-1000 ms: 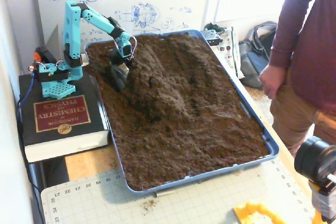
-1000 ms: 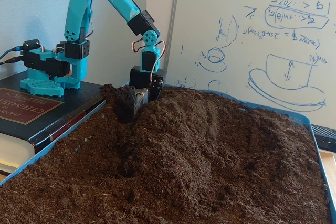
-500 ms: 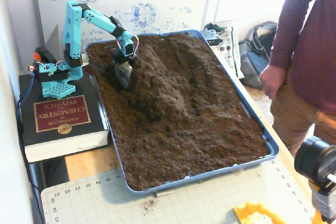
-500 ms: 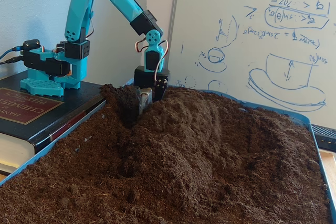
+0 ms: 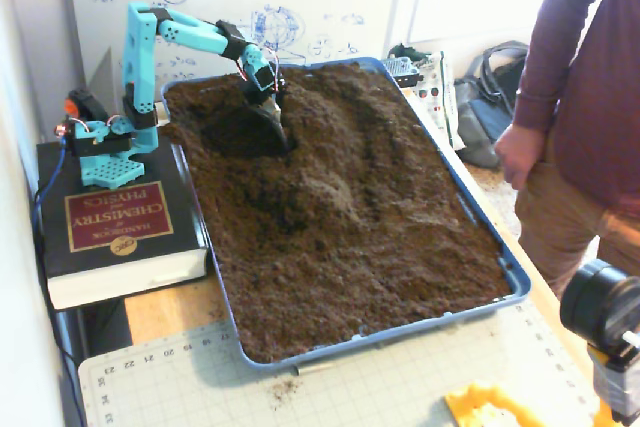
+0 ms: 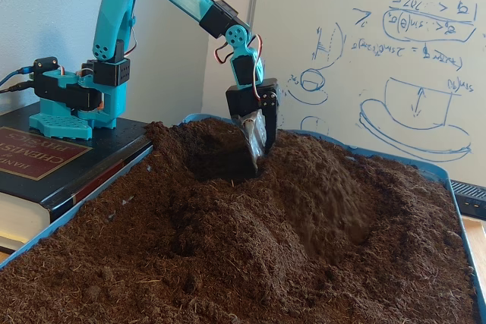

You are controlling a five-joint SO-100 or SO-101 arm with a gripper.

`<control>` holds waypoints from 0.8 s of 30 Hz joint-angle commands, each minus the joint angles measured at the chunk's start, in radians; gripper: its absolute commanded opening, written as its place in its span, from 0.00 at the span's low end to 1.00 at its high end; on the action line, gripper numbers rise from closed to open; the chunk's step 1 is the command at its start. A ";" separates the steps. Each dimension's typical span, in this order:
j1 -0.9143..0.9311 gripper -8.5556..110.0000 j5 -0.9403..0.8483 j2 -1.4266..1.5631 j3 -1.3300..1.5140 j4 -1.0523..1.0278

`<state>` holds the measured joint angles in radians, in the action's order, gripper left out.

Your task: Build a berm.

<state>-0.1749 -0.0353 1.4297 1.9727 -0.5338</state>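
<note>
The turquoise arm's black two-finger gripper (image 5: 283, 137) (image 6: 256, 158) is now out of the soil and shifted toward the middle of the blue plastic tray (image 5: 520, 287), tip just touching the surface. A second ago it sat buried at the near-arm edge of the mound; half a second ago it was still dug in there. Its sweep leaves a darker scooped-out hollow (image 5: 240, 132) (image 6: 216, 158) next to the arm base, and the soil has moved across.

The berm, a ridge of loose dark brown soil (image 5: 320, 162) (image 6: 304, 187), runs through the tray's middle, just beside the hollow. In the low fixed view its crest looks pushed over, with a fresh dent on the whiteboard side that was not there earlier. Judgement: one push stroke finished, berm partly built but uneven.

Gripper fingers look pressed together like a blade, pinching nothing.

The thick black chemistry handbook (image 5: 115, 232) under the arm base and the person in a maroon sweater (image 5: 590, 97) are unchanged.
</note>
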 commanded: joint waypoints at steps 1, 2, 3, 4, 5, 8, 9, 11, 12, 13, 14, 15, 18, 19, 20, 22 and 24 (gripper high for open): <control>-0.018 0.07 0.003 0.048 -0.098 0.017; -0.035 0.07 0.005 0.064 -0.098 0.017; -0.049 0.07 0.017 0.092 -0.094 0.015; -0.060 0.07 0.038 0.124 -0.086 0.008; -0.072 0.07 0.067 0.163 -0.077 -0.008; -0.110 0.07 0.127 0.275 -0.031 -0.080; -0.132 0.07 0.146 0.308 -0.015 -0.110; -0.169 0.07 0.158 0.370 0.017 -0.179; -0.183 0.07 0.160 0.393 0.035 -0.219; -0.186 0.07 0.150 0.417 0.054 -0.265; -0.181 0.07 0.144 0.440 0.075 -0.313; -0.175 0.07 0.143 0.466 0.095 -0.360; -0.146 0.07 0.140 0.526 0.149 -0.480; -0.133 0.07 0.140 0.540 0.169 -0.509; -0.115 0.07 0.140 0.551 0.184 -0.531; -0.083 0.07 0.140 0.563 0.219 -0.535; -0.072 0.08 0.140 0.560 0.247 -0.532</control>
<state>-0.2777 0.1043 1.9159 2.2181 -1.0523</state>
